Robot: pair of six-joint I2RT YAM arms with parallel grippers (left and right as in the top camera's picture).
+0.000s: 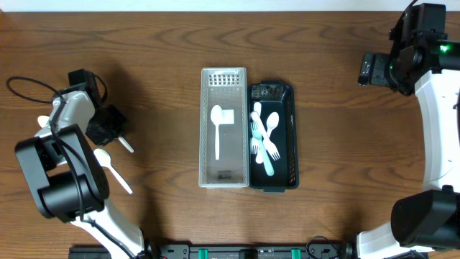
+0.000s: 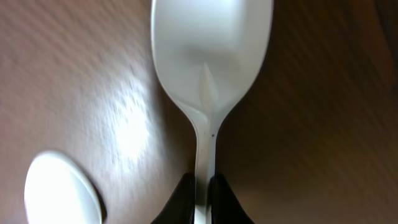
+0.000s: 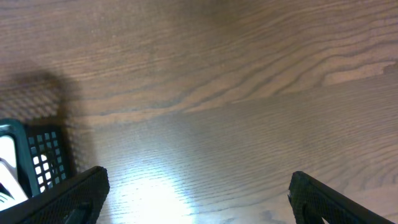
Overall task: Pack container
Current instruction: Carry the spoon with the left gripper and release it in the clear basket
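Note:
A clear container (image 1: 203,144) stands mid-table with one white spoon (image 1: 217,129) inside. My left gripper (image 1: 118,137) is at the left of the table, shut on the handle of a white spoon (image 1: 126,144). In the left wrist view the fingers (image 2: 202,199) pinch the thin handle and the spoon's bowl (image 2: 208,56) reaches out beyond them, close over the wood. A second white spoon (image 1: 111,169) lies on the table just beside it, and its bowl also shows in the left wrist view (image 2: 59,190). My right gripper (image 1: 366,70) is open and empty at the far right (image 3: 199,193).
A dark green basket (image 1: 291,137) stands against the clear container's right side and holds several white and pale blue utensils (image 1: 264,137). Its corner shows in the right wrist view (image 3: 37,162). A black cable (image 1: 29,85) loops at the far left.

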